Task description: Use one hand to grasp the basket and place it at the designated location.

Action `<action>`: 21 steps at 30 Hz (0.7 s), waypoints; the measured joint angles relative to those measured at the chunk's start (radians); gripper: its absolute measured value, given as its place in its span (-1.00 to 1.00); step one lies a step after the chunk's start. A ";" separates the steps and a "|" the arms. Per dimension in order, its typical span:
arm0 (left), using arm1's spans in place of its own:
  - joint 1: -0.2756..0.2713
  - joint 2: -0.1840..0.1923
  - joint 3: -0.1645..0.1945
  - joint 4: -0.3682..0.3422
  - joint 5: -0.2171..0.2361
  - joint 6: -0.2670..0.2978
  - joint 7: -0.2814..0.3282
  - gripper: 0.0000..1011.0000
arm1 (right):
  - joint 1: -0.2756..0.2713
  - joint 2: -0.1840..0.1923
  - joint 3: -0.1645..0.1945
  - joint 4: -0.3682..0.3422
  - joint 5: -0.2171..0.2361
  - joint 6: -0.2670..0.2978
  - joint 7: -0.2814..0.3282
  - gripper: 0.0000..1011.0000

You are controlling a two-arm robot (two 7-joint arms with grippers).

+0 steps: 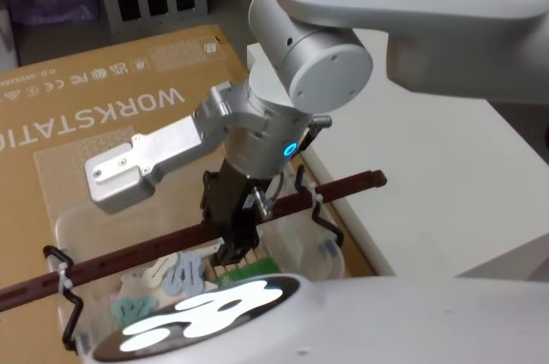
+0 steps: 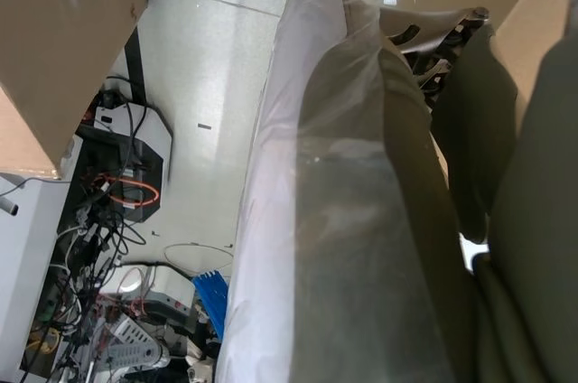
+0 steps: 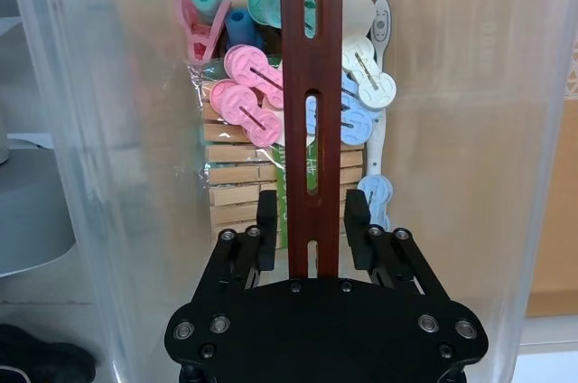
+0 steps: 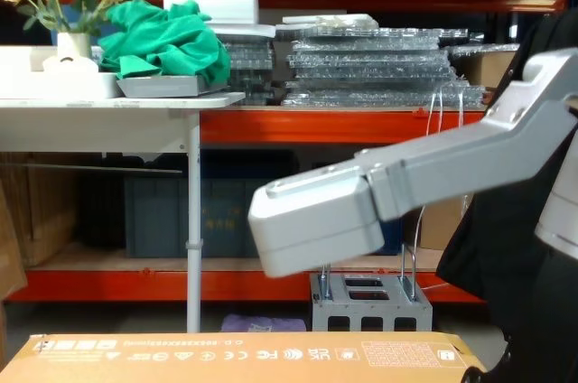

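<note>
At lower centre of the head view, the right pincer (image 1: 230, 251) opens around the reddish-brown handle (image 1: 343, 187) of the basket (image 1: 300, 245) at mid-span, where its load of clothes pegs (image 3: 244, 103) would likely hang balanced.

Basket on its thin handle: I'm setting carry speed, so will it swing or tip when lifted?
Likely to swing: the basket hangs from wire pivots under the handle, straddled near mid-span by the open right gripper. Probably light: its load looks like clothespins. Thin translucent walls may flex.
</note>
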 joint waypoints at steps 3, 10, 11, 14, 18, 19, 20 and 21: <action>0.000 0.000 0.000 0.000 0.000 0.000 0.000 -1.00 | 0.004 0.006 0.004 -0.005 0.008 -0.004 -0.003 0.06; 0.000 0.000 0.000 0.000 0.000 0.000 0.000 -1.00 | 0.012 0.029 0.024 -0.011 0.039 -0.009 -0.011 0.46; 0.000 0.000 0.000 0.000 0.000 0.000 0.000 -1.00 | 0.013 0.032 0.028 -0.013 0.045 -0.010 -0.012 0.53; 0.000 0.000 0.000 0.000 0.000 0.000 0.000 -1.00 | 0.018 0.051 0.045 -0.023 0.069 -0.015 -0.016 0.72; 0.000 0.000 0.000 0.000 0.000 0.000 0.000 -1.00 | 0.027 0.082 0.078 -0.040 0.110 -0.031 -0.021 0.94; 0.000 0.000 0.000 0.000 0.000 0.000 0.000 -1.00 | 0.028 0.089 0.084 -0.043 0.117 -0.035 -0.021 0.96; 0.000 0.000 0.000 0.000 0.000 0.000 0.000 -1.00 | 0.031 0.097 0.091 -0.048 0.125 -0.040 -0.023 0.98; 0.000 0.000 0.000 0.000 0.000 0.000 0.000 -1.00 | 0.036 0.117 0.108 -0.057 0.145 -0.054 -0.025 0.98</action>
